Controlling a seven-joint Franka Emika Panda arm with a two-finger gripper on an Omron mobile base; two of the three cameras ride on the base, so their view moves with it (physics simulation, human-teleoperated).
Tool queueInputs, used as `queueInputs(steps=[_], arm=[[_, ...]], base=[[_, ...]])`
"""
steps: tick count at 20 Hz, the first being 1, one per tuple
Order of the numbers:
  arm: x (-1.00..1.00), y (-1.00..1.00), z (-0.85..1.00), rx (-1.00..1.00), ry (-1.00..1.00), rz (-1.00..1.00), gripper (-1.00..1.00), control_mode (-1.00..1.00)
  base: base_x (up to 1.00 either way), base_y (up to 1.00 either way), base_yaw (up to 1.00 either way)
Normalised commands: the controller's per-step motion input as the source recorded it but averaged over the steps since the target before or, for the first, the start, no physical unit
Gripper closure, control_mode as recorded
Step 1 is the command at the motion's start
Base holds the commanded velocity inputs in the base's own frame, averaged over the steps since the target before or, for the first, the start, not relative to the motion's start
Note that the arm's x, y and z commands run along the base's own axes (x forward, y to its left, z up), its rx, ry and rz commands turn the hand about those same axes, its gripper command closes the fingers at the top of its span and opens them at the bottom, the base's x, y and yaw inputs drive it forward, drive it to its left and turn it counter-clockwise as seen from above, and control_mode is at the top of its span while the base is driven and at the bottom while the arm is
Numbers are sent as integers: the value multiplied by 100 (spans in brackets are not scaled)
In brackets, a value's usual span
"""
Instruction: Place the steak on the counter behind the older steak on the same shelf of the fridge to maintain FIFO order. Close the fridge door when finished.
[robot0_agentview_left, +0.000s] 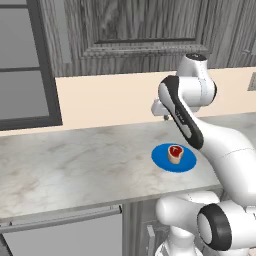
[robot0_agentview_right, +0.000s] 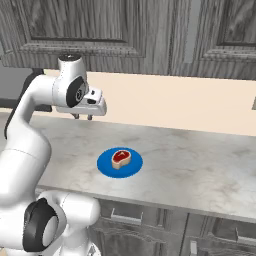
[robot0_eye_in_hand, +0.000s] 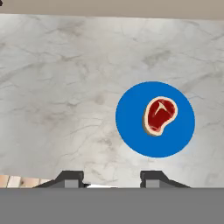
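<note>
The steak, a small chunky piece with a dark red top and a tan rim, lies on a round blue plate. The plate rests on the marble counter, close to its front edge. My gripper hangs well above the counter, in front of the plate and toward the counter's front edge. It points down, open, with nothing between its fingers. The fridge and the older steak are out of view.
Dark wood-grain wall cabinets hang over a beige backsplash. A dark-framed window stands at the left. Below the counter run dark cabinets and a pale drawer front. Bare marble stretches left of the plate.
</note>
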Motion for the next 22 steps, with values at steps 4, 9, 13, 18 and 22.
queueInputs(steps=[4, 9, 13, 18, 22], arm=[[-12, 0, -12, -2, -4, -1, -100, -100], [-57, -15, -46, 2, -7, -48, -100, -100], [-31, -55, -60, 9, 1, -37, -100, -100], [6, -23, -51, 1, 5, -5, -100, -100], [21, -8, -42, 0, 1, -8, -100, -100]], base=[[0, 0, 0], [0, 0, 0], [0, 0, 0], [0, 0, 0], [0, 0, 0]])
